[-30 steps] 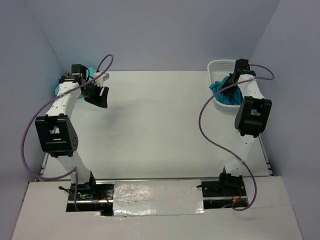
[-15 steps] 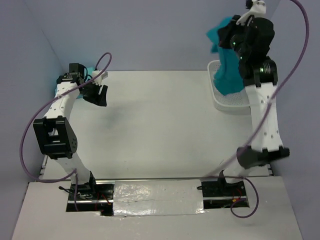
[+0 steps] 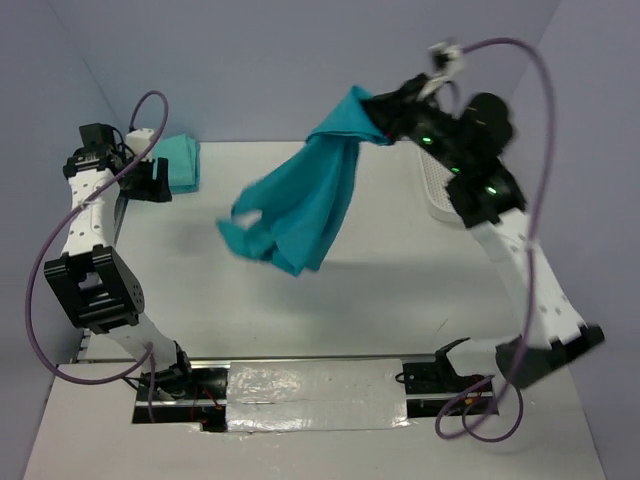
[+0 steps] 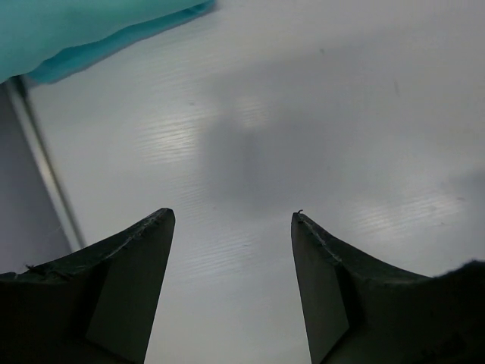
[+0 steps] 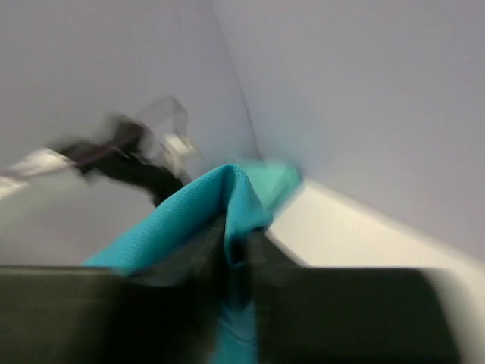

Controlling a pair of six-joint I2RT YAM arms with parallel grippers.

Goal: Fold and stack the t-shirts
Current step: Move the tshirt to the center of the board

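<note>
A teal t-shirt [image 3: 300, 205] hangs in the air over the middle of the table, swung out to the left. My right gripper [image 3: 372, 118] is shut on its upper end, high above the table. In the blurred right wrist view the cloth [image 5: 189, 216] is pinched between the dark fingers [image 5: 295, 265]. A folded greener t-shirt [image 3: 180, 162] lies at the far left corner, and its edge shows in the left wrist view [image 4: 83, 30]. My left gripper [image 3: 152, 182] stands open just beside that folded shirt, with bare table between its fingertips [image 4: 159, 227].
A white lattice basket [image 3: 440, 195] stands at the far right, partly behind the right arm. Purple cables loop from both arms. Blue-grey walls close the table [image 3: 380, 300] at the back and both sides.
The right arm lifted a shirt out of the basket and swung it left over the table's middle. The left arm drew back to the left, uncovering the folded shirt.
</note>
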